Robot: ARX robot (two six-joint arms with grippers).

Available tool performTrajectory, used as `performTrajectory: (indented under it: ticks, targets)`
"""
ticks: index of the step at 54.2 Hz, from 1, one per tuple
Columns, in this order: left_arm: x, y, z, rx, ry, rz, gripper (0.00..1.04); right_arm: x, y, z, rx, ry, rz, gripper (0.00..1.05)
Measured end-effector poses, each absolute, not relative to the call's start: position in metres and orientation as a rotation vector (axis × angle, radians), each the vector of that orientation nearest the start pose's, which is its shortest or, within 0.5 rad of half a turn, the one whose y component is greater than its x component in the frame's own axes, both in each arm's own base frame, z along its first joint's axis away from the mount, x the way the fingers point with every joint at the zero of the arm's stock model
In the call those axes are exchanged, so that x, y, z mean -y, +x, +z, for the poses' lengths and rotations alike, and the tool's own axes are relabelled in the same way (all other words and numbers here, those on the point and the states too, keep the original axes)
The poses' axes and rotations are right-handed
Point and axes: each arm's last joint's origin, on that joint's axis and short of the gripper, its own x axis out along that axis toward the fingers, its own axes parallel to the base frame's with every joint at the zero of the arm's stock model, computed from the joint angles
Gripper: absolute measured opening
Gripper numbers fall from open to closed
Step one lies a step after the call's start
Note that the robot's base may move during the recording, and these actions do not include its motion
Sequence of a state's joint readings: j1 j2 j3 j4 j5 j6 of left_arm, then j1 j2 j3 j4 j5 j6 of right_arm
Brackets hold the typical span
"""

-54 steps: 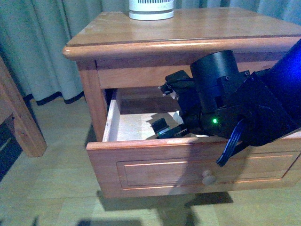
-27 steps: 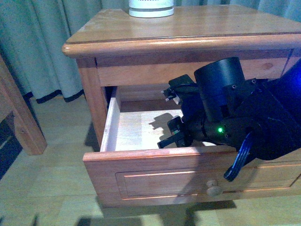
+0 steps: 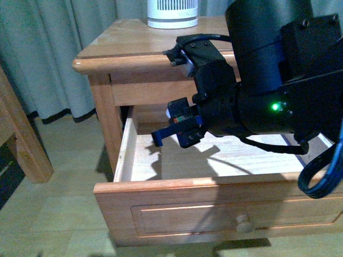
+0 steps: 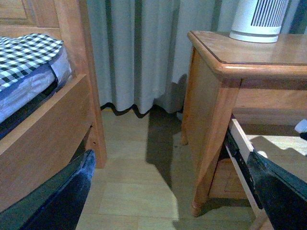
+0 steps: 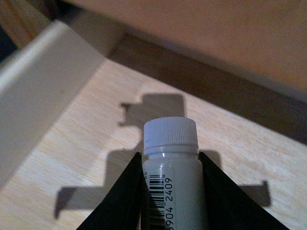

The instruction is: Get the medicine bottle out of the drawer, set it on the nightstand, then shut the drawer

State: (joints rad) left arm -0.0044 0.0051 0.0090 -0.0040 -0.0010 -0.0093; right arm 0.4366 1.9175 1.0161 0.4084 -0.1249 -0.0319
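right black gripper (image 5: 172, 201) clamped on small white plastic medicine bottle (image 5: 173, 163), cap outward. bottle held over pale floor of open upper wooden drawer (image 3: 161, 184), below honey-brown wooden nightstand (image 3: 123, 48) top. left black gripper (image 4: 175, 196) spread wide.

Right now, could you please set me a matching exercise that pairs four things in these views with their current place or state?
Things:
1. medicine bottle
2. drawer
3. white ribbed appliance
4. left gripper

Places or states:
A. standing wide open
B. on top of the nightstand
C. open, holding nothing
D. clamped in the right gripper

Pairs: 1-D, 2-A, 3-B, 4-C.
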Motion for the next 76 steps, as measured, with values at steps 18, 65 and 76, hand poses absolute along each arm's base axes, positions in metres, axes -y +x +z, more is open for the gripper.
performTrajectory:
  ticks: [18, 65, 76]
  targets:
    - [0.000, 0.097, 0.166, 0.000, -0.009, -0.003, 0.98, -0.163, 0.348, 0.260, -0.266, -0.045, 0.601, 0.30]
    - [0.000, 0.097, 0.166, 0.000, -0.009, -0.003, 0.98, -0.105, 0.383, 0.335, -0.029, -0.073, 0.354, 0.98]
    - [0.000, 0.097, 0.166, 0.000, -0.009, -0.003, 0.98, -0.091, 0.281, 0.305, -0.162, 0.010, 0.414, 0.66]
